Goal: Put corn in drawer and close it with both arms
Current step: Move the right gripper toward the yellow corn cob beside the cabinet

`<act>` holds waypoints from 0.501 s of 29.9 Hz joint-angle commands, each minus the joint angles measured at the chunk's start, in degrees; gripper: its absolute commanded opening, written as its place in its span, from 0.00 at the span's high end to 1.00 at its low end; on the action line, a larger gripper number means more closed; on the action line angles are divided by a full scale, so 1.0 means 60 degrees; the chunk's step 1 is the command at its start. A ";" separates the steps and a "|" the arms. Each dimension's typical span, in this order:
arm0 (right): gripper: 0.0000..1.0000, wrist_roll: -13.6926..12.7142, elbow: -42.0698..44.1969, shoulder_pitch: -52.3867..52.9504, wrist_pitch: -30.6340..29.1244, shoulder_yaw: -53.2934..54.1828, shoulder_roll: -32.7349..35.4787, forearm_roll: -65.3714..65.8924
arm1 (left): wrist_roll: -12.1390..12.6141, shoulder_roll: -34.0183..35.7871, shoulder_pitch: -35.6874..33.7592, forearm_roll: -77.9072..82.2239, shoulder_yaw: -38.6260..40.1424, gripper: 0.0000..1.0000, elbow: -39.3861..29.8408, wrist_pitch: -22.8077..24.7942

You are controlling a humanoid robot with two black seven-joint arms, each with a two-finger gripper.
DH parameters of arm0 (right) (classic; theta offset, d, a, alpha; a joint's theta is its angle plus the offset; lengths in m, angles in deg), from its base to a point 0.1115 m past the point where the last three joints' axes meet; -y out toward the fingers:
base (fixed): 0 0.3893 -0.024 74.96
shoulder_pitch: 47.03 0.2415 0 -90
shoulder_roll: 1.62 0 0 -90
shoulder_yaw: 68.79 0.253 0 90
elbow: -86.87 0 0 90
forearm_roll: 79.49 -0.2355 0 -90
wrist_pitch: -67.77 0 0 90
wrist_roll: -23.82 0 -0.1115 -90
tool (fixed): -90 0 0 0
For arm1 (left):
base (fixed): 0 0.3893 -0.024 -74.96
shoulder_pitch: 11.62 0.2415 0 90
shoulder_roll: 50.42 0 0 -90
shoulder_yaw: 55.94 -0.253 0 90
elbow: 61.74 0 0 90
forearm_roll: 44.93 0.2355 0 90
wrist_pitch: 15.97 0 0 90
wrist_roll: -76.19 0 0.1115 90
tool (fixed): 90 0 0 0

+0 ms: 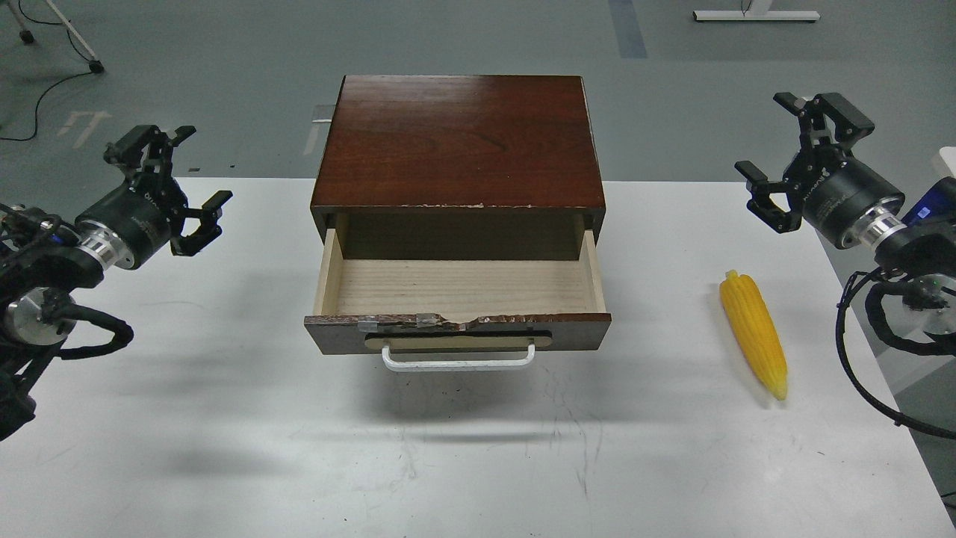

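A dark wooden cabinet [459, 142] is seen at the centre of the frame, set on a white table [224, 418]. The drawer [457, 332] is pulled out toward the lower edge of the frame, so that its pale wooden floor is exposed, and nothing is seen lying in it. Its dark front is chipped and taped along the top edge, and a white bar handle [458, 361] is fixed below on a tan plate. The corn [754, 333] is laid on the table at the right of the frame, well apart from the drawer, with its pointed tip turned toward the lower right. The right gripper [803, 157] is held in the upper right of the frame, above and beyond the corn and clear of it, with its jaws spread wide and nothing between them. The left gripper [179, 183] is held at the left of the frame, well apart from the cabinet, with its jaws likewise spread and nothing gripped.
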 commanded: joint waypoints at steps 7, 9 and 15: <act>0.03 -0.0012 -0.0025 -0.0022 0.0027 -0.0015 0.0063 -0.0001 | 0.0000 0.0012 0.0085 -0.0015 0.0018 0.02 0.0001 -0.0074; 0.03 0.0003 -0.0068 -0.0022 0.0041 -0.0030 0.0063 0.0014 | -0.0015 0.0012 0.0144 -0.0029 0.0018 0.02 -0.0028 -0.0074; 0.03 0.0003 -0.0156 -0.0037 0.0027 -0.0030 0.0064 0.0028 | 0.0000 0.0026 0.0174 -0.0029 0.0032 0.02 -0.0131 -0.0089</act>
